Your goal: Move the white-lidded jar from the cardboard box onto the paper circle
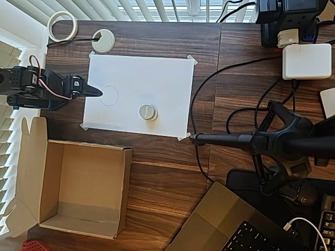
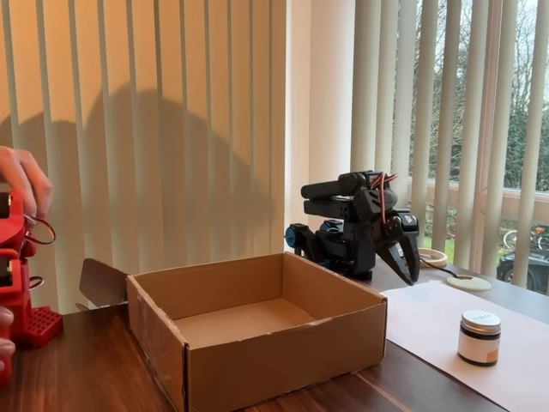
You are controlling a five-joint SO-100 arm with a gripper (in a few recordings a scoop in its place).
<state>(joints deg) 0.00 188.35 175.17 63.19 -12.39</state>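
The white-lidded jar (image 1: 148, 112) stands upright on the taped white sheet (image 1: 157, 78), near its front edge; in the fixed view the jar (image 2: 479, 336) sits right of the cardboard box. A thin circle (image 1: 109, 95) drawn on the paper, about jar-wide, lies left of the jar and apart from it. What is under the jar is hidden. The cardboard box (image 1: 57, 209) stands open with nothing inside (image 2: 154, 300). My gripper (image 1: 98, 92) is shut with nothing in it, its tip at the drawn circle's left edge. It hangs pointing down behind the box (image 2: 412, 273).
A white round grommet (image 1: 103, 40) and a tape roll (image 1: 62, 25) lie behind the sheet. A black stand (image 1: 272, 141), cables, a white charger (image 1: 306, 60) and a laptop (image 1: 230, 225) fill the right side. A person's hand (image 2: 21, 180) shows at the left edge.
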